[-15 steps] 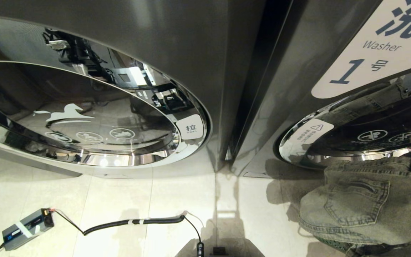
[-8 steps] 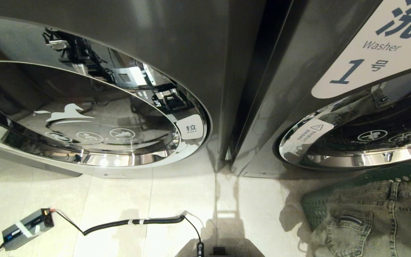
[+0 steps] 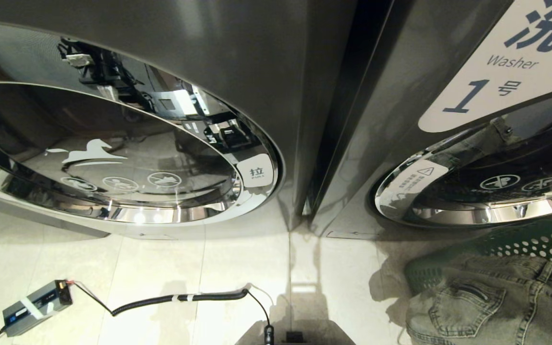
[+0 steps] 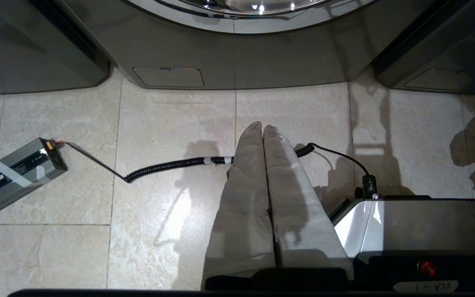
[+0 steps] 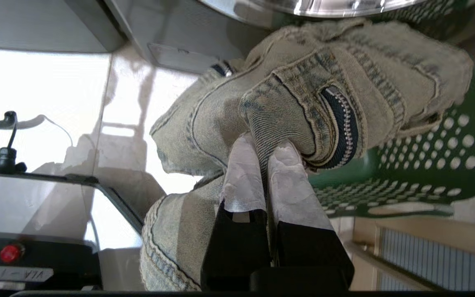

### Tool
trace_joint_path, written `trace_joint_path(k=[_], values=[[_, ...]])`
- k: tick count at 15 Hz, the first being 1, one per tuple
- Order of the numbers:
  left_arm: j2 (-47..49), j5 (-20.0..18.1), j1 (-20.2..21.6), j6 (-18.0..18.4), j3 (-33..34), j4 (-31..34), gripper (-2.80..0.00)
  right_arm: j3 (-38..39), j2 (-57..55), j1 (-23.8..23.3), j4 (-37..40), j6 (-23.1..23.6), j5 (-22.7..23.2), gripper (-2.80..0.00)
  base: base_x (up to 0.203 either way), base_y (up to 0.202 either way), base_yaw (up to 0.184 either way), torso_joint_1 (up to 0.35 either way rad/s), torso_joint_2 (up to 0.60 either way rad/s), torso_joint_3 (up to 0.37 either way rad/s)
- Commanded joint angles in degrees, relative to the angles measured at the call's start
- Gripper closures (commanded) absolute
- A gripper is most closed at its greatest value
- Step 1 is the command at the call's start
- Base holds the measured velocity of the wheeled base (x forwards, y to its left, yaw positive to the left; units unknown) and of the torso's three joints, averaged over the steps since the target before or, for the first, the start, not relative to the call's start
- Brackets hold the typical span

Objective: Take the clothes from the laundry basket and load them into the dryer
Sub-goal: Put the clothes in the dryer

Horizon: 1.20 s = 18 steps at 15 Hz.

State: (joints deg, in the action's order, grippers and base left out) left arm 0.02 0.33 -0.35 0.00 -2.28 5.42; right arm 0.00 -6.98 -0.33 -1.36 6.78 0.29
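Note:
A pair of faded jeans (image 3: 491, 302) hangs at the lower right of the head view, draped over the dark green laundry basket (image 3: 520, 242) on the floor. In the right wrist view my right gripper (image 5: 264, 150) is shut on a fold of the jeans (image 5: 303, 78) near the zip, just above the basket (image 5: 427, 165). The gripper itself stays outside the head view. My left gripper (image 4: 262, 126) is shut and empty, parked above the floor tiles. The dryer is out of view.
Two dark grey washers stand close ahead: one with a white horse emblem on its door (image 3: 113, 158), one labelled 1 (image 3: 496, 81). A grey power box (image 3: 36, 306) and coiled black cable (image 3: 180, 298) lie on the tiles. My base (image 4: 419, 222) sits below.
The jeans have sunk toward the lower right of the head view, baring the green basket's rim and perforated wall behind them. The left arm has not moved.

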Motion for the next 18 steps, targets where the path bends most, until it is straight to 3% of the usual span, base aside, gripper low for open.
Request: trace_joint_path(k=[1, 18], values=[[-0.02, 0.02, 0.00, 0.00, -0.01, 0.02, 0.00, -0.04, 6.28, -0.03, 0.73, 0.54, 0.38, 0.00, 0.000, 0.000, 0.000, 0.000, 0.00, 0.000], [-0.02, 0.02, 0.00, 0.09, -0.01, 0.02, 0.00, 0.00, 7.07, 0.07, 1.18, -1.77, 0.59, 0.00, 0.000, 0.000, 0.000, 0.000, 0.00, 0.000]])
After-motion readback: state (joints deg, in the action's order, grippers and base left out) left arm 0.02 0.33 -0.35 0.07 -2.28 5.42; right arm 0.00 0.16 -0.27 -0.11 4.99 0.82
